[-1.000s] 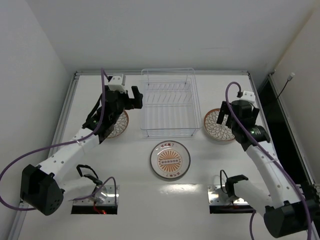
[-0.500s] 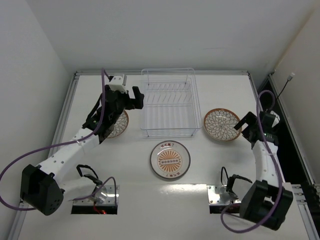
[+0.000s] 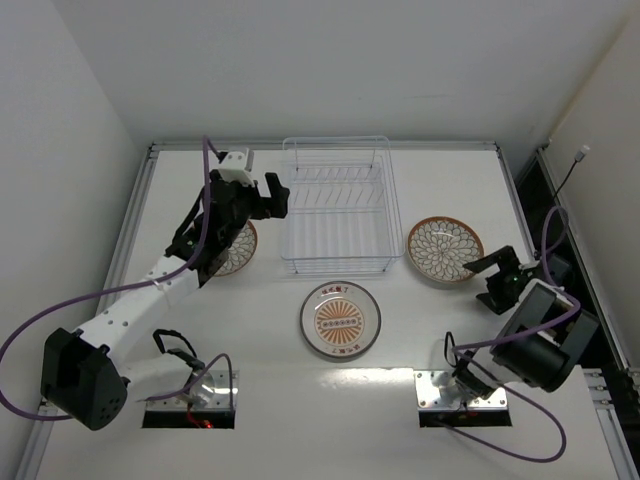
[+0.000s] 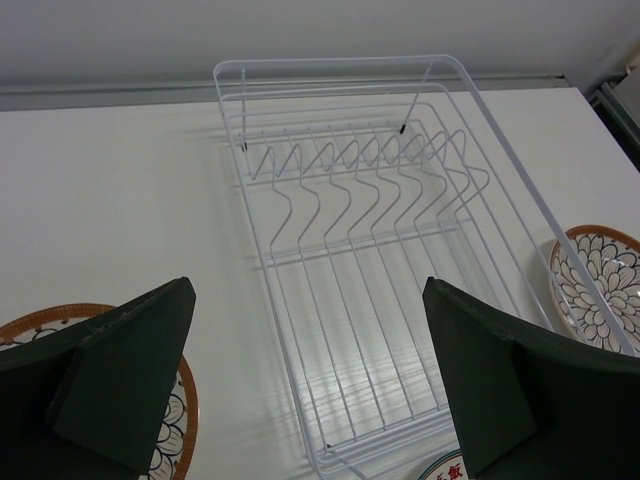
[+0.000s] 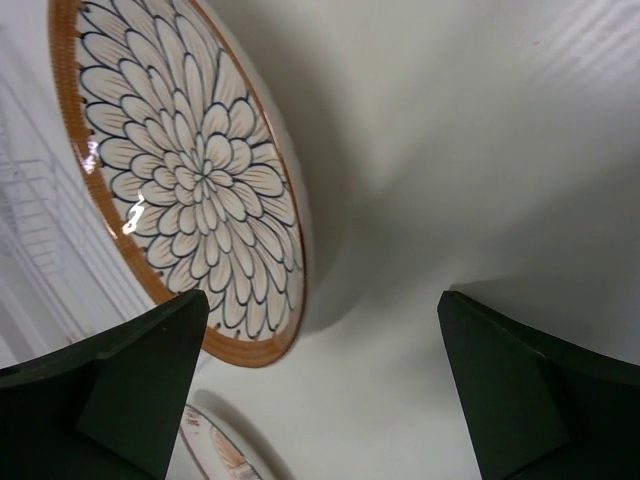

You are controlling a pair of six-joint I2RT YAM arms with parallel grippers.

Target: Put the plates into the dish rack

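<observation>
Top external, Q: Where does each item lie?
A: We see one petal plate [image 3: 444,248] just ahead of the right gripper [image 3: 487,282], jaws spread wide; a second petal plate [image 3: 246,247] under the left gripper [image 3: 272,196], likewise spread, the dish rack [image 3: 338,230] before it; the sunburst plate [image 3: 340,320] lies between both grippers, untouched.

Top camera looks down; both wrist cameras share the right plate [image 4: 600,285].
</observation>
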